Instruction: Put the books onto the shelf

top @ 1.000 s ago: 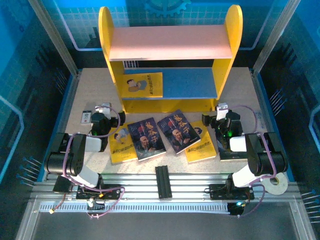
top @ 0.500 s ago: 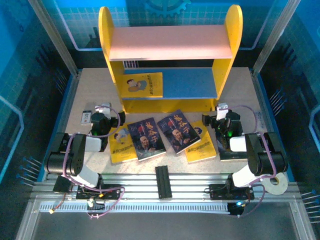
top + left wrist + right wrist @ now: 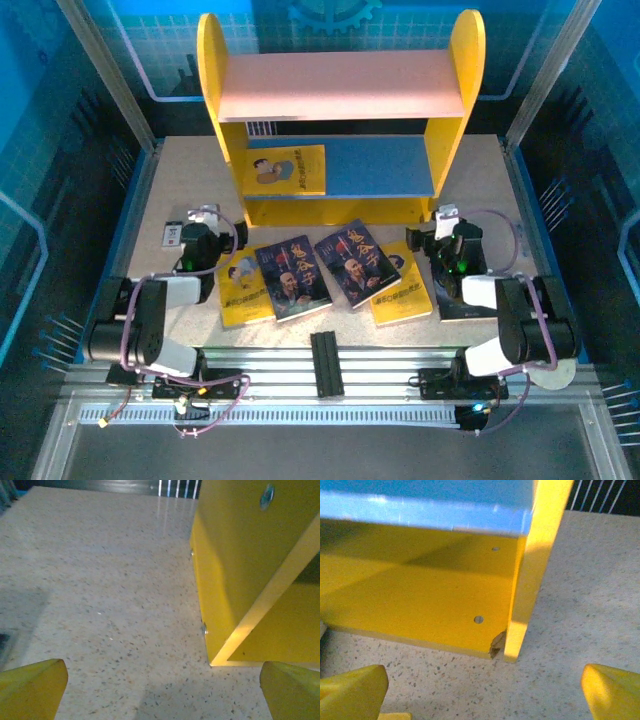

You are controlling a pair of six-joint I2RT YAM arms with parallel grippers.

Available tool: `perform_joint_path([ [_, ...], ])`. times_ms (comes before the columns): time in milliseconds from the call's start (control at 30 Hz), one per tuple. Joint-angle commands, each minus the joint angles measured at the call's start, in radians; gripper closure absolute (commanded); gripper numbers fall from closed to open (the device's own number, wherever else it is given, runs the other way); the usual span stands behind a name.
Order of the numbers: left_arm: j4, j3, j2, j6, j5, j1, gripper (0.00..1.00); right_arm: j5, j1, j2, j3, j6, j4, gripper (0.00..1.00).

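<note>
Strong light falls from straight overhead, so the speckled table (image 3: 180,190) looks bright and even, while the blue walls at 9 and 3 o'clock sink into gloom. The pink board (image 3: 340,85) is a little washed out. The corner posts lean outward, a wide-lens bend.

From the left wrist, white glare streaks the table at 12 o'clock, a grey shadow lies at 9 o'clock, and a hot strip glows low on the shelf (image 3: 225,555). The fingertips (image 3: 30,687) in the bottom corners are soft, out of focus.

From the right wrist, the blue board (image 3: 420,510) shines along its edge, with a slanting shadow beneath.
</note>
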Motion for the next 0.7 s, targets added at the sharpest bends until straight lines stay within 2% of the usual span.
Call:
perform_joint_path([
  [0, -0.224, 0.068, -0.144, -0.051, -0.099, -0.034, 0.01, 0.061, 0.029, -0.125, 0.063, 0.003, -0.147, 0.0],
  [200, -0.522, 0.166, -0.382, -0.11, -0.236, -0.18, 0.01, 0.095, 0.099, -0.347, 0.159, 0.046, -0.417, 0.0],
  [367, -0.837, 0.363, -0.42, -0.162, -0.319, -0.233, 0.01, 0.025, 0.16, -0.405, 0.249, 0.085, -0.573, 0.0],
  [467, -0.94, 0.432, -0.429, -0.202, -0.277, -0.246, 0.01, -0.035, 0.219, -0.383, 0.322, 0.088, -0.677, 0.0],
  [633, -1.104, 0.488, -0.461, -0.353, -0.13, -0.275, 0.01, -0.149, 0.37, -0.28, 0.432, 0.151, -0.813, 0.0],
  [667, -1.145, 0.497, -0.463, -0.377, -0.123, -0.284, 0.01, -0.175, 0.395, -0.257, 0.45, 0.154, -0.831, 0.03],
])
